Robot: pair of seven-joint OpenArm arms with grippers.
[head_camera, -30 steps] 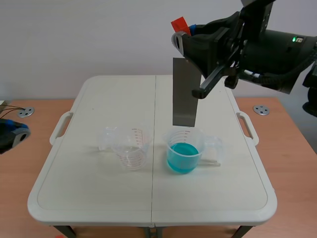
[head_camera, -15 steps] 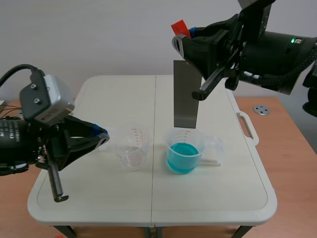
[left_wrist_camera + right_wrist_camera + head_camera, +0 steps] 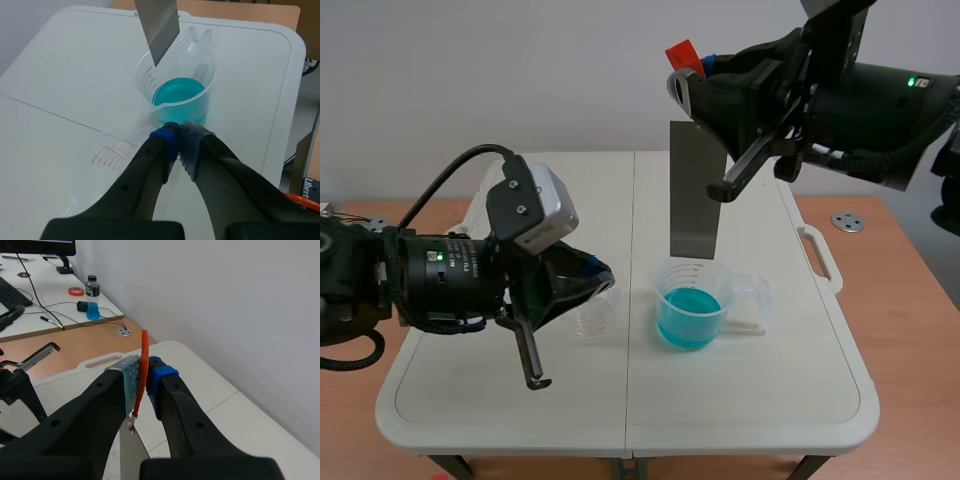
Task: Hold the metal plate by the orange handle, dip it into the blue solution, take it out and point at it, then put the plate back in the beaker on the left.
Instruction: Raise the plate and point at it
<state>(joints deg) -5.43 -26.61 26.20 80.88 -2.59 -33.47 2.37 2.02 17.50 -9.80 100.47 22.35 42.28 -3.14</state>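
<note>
One metal plate (image 3: 694, 190) hangs upright in the scene view, its orange handle (image 3: 684, 52) pinched by the right fingers (image 3: 720, 95), its lower edge just above the blue solution (image 3: 688, 318); the left fingers (image 3: 575, 280) are close by the left beaker (image 3: 594, 322) on the counter (image 3: 750, 400). Left wrist view: fingers pressed together on nothing (tips toward the blue solution). Right wrist view: fingers clamped on the handle.
</note>
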